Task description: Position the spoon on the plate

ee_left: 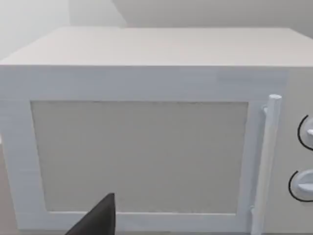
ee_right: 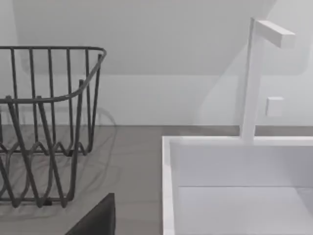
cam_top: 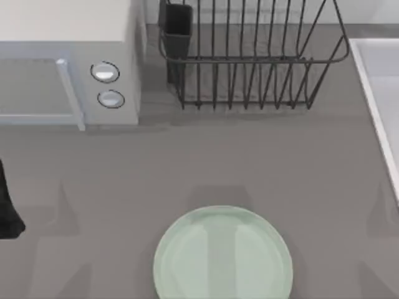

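The pale mint-green plate (cam_top: 223, 256) lies flat on the grey table at the front middle, its near rim cut off by the top view's lower edge, and nothing rests on it. The spoon is out of view. My left arm is parked at the table's far left edge, where a dark part of the left gripper (cam_top: 7, 208) pokes in; the same gripper (ee_left: 98, 219) faces the microwave door in the left wrist view. A dark part of my right gripper (ee_right: 96, 218) sits low in the right wrist view, facing the rack and the sink.
A white microwave (cam_top: 68, 68) with two round knobs stands at the back left. A dark wire dish rack (cam_top: 249, 62) with a dark cup holder (cam_top: 177, 28) is at the back middle. A white sink (cam_top: 381, 99) with a faucet (ee_right: 254, 78) lines the right side.
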